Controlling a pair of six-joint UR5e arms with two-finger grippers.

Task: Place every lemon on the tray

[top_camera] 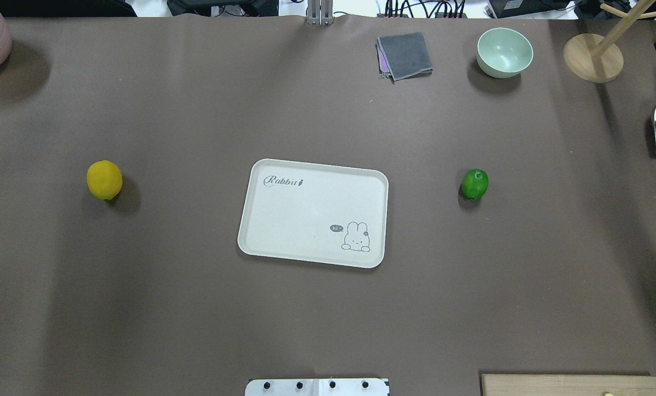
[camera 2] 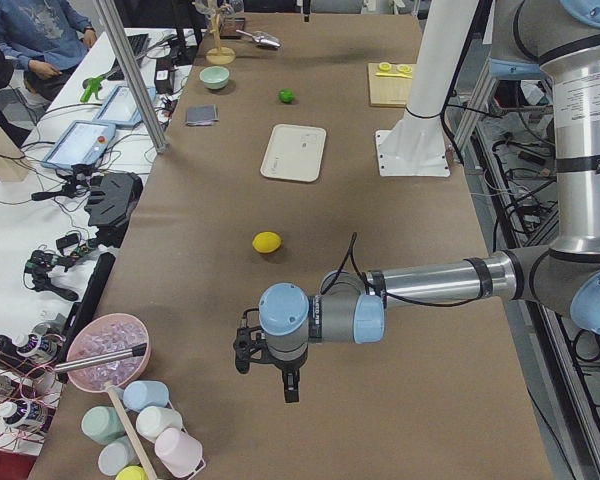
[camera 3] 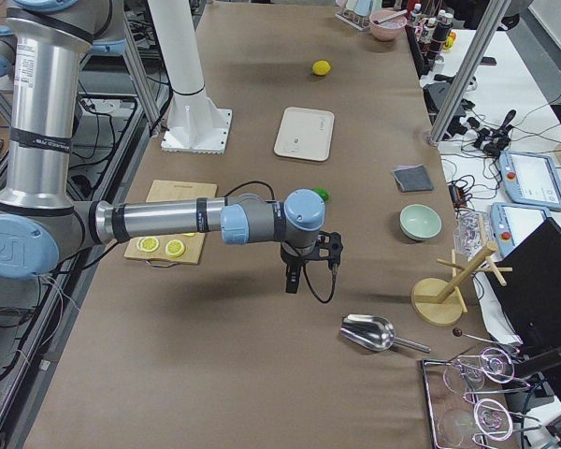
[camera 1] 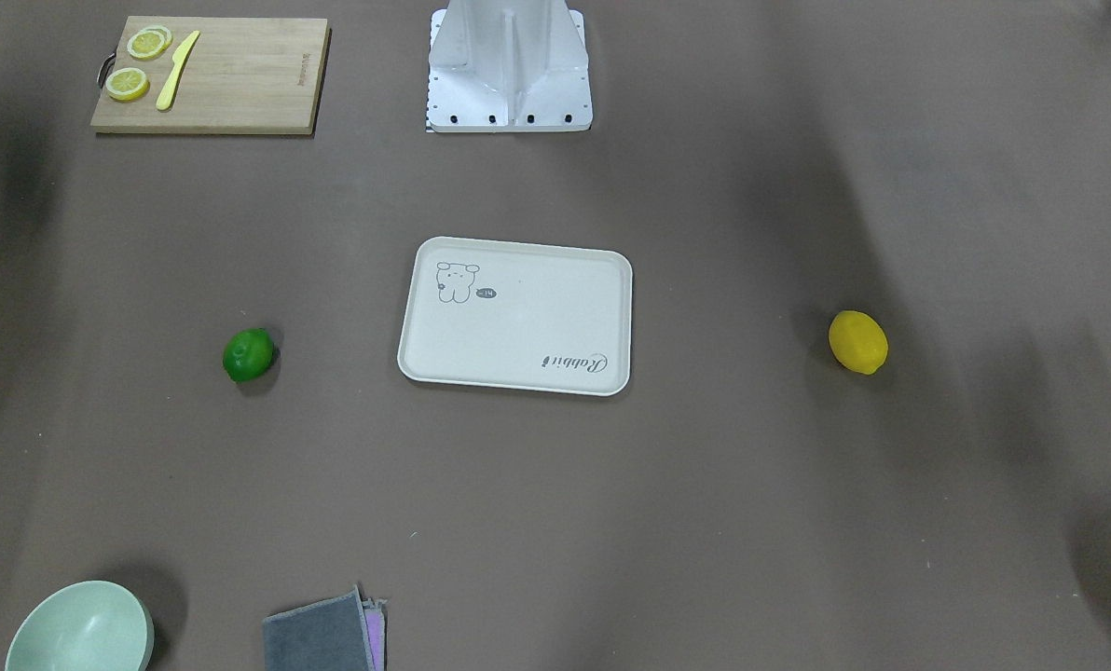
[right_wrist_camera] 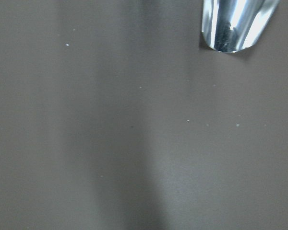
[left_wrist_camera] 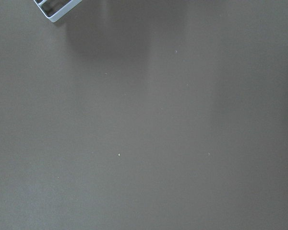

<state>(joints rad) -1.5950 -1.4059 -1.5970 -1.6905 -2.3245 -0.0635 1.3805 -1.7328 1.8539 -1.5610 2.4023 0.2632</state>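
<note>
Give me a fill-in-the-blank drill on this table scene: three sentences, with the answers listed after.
1. The grey script on the cream-white rectangular tray reads ____.
2. In the overhead view, the bright yellow oval lemon lies to the tray's ____.
3. Of that lemon and the glossy green oval lemon, ____ lies on the tray.
Missing words: Rabbit; left; neither.

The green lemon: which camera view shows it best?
The front-facing view: the green lemon is whole and largest there. Overhead shows it nearly as well; left view, tiny; right view, partly behind the right arm; wrist views, nothing.
</note>
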